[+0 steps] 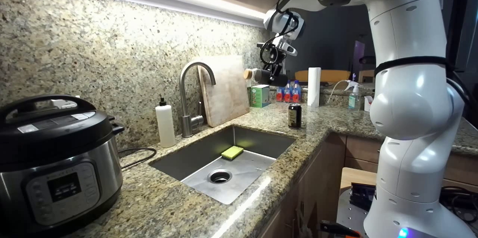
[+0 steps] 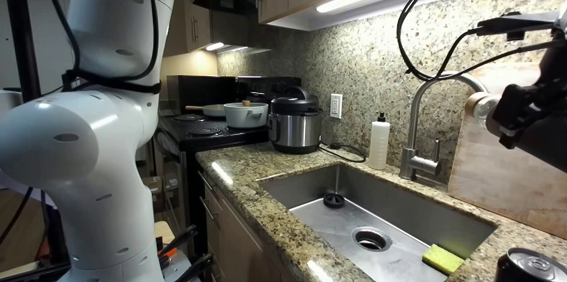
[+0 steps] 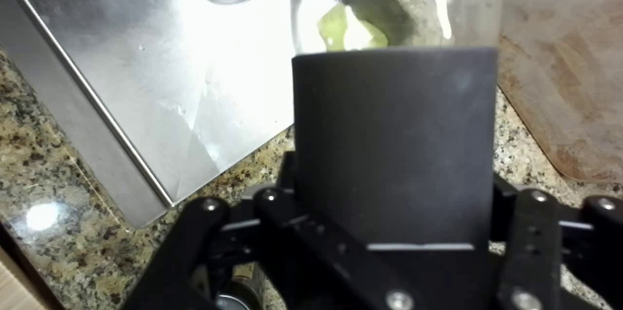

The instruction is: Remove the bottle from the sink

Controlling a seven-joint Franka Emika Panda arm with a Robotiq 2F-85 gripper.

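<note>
A speckled granite wall rises behind the desk, where the sink is set between the front and back edges. The end effector is clamped around the bottle, spread only to the width of its dark body. The bottle is out of the sink, held on its side well above the desk, with its wooden-capped end free. Along the desk's back edge stand a white dispenser, the faucet and a leaning cutting board; a dark can is upright near the desk's inner corner. In the sink, a yellow-green sponge lies near one end and a black round plug in a corner at the opposite end.
</note>
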